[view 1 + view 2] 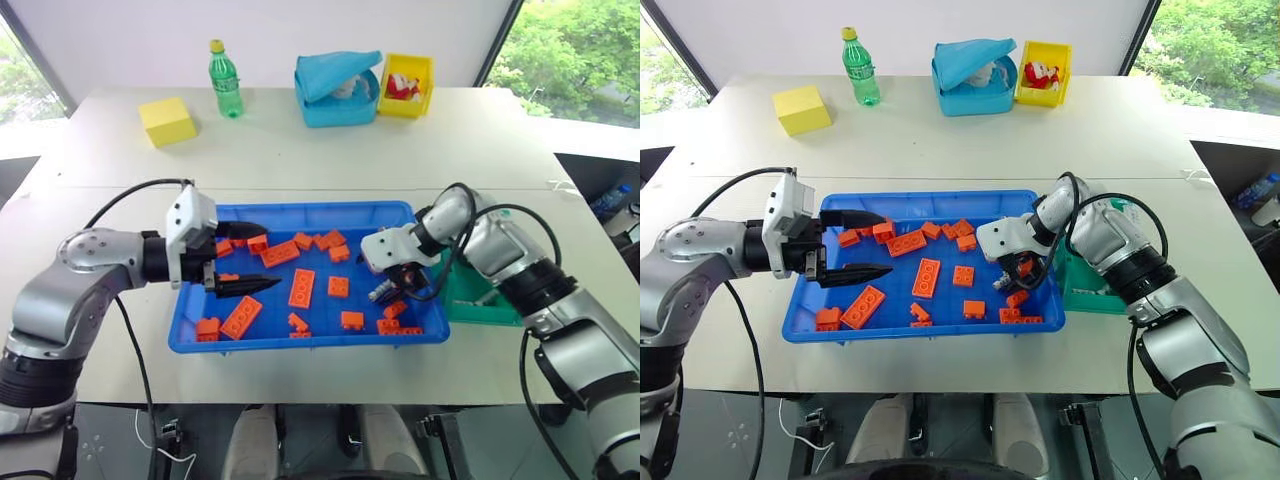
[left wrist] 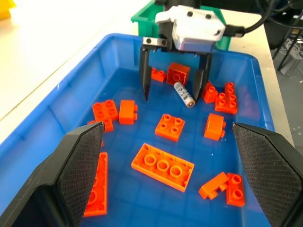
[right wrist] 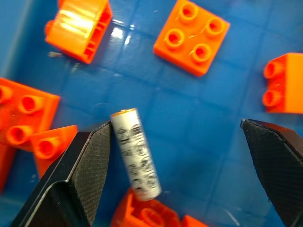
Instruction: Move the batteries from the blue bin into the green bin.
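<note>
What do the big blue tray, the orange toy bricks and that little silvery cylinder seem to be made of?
The large shallow blue tray looks like glossy moulded plastic: its floor reflects light. The orange studded toy bricks seem hard, smooth plastic with crisp edges. The small silvery-white cylinder appears to be a battery, probably metal under a printed wrapper, with an orange band at one end.

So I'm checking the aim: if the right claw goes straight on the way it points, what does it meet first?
Probably the battery, lying between its open fingers on the blue bin floor, nearer one finger.

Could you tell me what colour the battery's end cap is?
Orange, on the battery; right wrist view.
</note>
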Controlling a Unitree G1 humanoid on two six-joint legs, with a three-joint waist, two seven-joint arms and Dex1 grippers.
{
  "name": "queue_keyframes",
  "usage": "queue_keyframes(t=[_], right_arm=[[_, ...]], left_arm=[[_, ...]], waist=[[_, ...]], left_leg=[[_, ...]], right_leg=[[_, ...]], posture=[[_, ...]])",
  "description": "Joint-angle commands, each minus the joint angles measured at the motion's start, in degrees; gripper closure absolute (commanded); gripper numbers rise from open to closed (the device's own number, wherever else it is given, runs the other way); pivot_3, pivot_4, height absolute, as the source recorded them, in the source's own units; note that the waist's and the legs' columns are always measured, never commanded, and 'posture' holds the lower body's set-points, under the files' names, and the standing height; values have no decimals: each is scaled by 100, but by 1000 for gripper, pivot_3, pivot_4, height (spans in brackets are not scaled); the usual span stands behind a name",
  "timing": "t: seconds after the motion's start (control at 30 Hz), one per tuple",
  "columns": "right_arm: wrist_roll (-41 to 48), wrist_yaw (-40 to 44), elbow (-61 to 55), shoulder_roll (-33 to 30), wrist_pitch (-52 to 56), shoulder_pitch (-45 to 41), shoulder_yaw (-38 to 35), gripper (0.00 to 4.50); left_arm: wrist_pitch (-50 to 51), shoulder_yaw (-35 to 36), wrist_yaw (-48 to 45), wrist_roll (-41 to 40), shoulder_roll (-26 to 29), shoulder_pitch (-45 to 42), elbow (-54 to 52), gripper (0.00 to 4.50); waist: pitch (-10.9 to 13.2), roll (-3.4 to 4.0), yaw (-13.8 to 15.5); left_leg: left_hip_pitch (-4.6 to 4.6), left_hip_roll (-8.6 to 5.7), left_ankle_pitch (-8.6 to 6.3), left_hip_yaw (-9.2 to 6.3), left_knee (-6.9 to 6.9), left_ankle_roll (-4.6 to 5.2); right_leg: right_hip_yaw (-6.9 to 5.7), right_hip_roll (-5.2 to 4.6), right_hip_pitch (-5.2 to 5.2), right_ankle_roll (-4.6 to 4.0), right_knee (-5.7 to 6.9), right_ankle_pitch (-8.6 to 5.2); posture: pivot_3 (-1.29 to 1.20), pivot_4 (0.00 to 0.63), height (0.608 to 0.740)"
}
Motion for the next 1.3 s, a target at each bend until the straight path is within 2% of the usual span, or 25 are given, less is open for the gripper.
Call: queue_keyframes(t=[0.03,0.2,0.37,0.5,0.67,0.8,0.87,0.9,0.97,1.07,1.17,1.3], right_arm=[[-68,-37,-53,24,91,249,-28,1995],[522,171,-971,23,1442,375,-567,4477],[1363,-74,-2068,-169,3442,263,-1525,4476],[1848,-549,-2412,-723,4714,220,-2614,4476],[2163,-957,-2469,-1645,5379,703,-3538,4476],[2403,-1248,-2434,-1961,5389,1682,-4234,4476],[2611,-1373,-2538,-1870,5437,2024,-4430,3432],[2668,-1537,-2537,-1752,5438,2147,-4494,3116],[2664,-1797,-2529,-1600,5147,2403,-4512,2020],[2659,-1766,-2643,-1800,4573,2937,-4640,524],[2881,-1377,-2612,-2173,4027,3404,-5240,524],[3031,-864,-1970,-2661,3251,3669,-5917,524]], left_arm=[[-94,21,-86,-13,26,-180,42,0],[-182,-76,-242,57,21,-289,213,0],[-280,-201,-363,141,-38,-420,434,0],[-360,-250,-445,189,-58,-441,623,0],[-443,-164,-580,239,14,-353,791,0],[-557,-107,-575,293,-26,-471,1057,0],[-573,-97,-521,297,-99,-547,1163,0],[-589,-108,-490,309,-145,-585,1196,0],[-562,-139,-404,315,-230,-670,1225,0],[-549,-67,-397,368,-147,-618,1220,0],[-639,357,-613,387,348,-210,1333,0],[-835,1060,-1003,401,1131,342,1802,0]], waist=[[-1,-1,-2],[0,0,0],[3,4,8],[2,4,50],[2,4,102],[2,3,109],[1,2,106],[2,3,87],[2,3,57],[2,3,22],[6,9,-14],[10,14,-43]], left_leg=[[19,0,0,-1,-4,0],[29,1,-1,-3,-4,0],[19,1,-1,-5,-4,0],[15,-1,-1,-5,-3,0],[13,-1,-2,-4,-6,2],[15,0,-4,-3,-8,4],[15,0,-4,-4,-8,4],[15,-1,-4,-3,-7,4],[16,0,-4,-1,-7,5],[14,-1,-4,-5,-7,5],[11,-1,-5,-5,-11,7],[17,2,-7,1,-15,10]], right_leg=[[-3,0,22,-1,-7,-1],[-4,-1,33,0,-5,-1],[-5,-1,25,0,-5,-1],[-9,-7,24,-1,-8,-1],[-9,-8,23,-3,-17,-3],[-8,-6,22,-16,-17,-12],[-7,-5,23,-14,-18,-11],[-5,-5,23,-2,-17,-4],[-2,-4,22,1,-16,-2],[-4,-4,22,3,-15,-3],[-4,-4,20,9,-17,-8],[-1,-1,15,7,-16,-10]], posture=[[0,150,736],[0,150,736],[0,150,736],[0,150,736],[0,150,736],[0,150,736],[0,150,736],[0,150,736],[0,150,736],[0,150,736],[0,150,736],[0,150,736]])
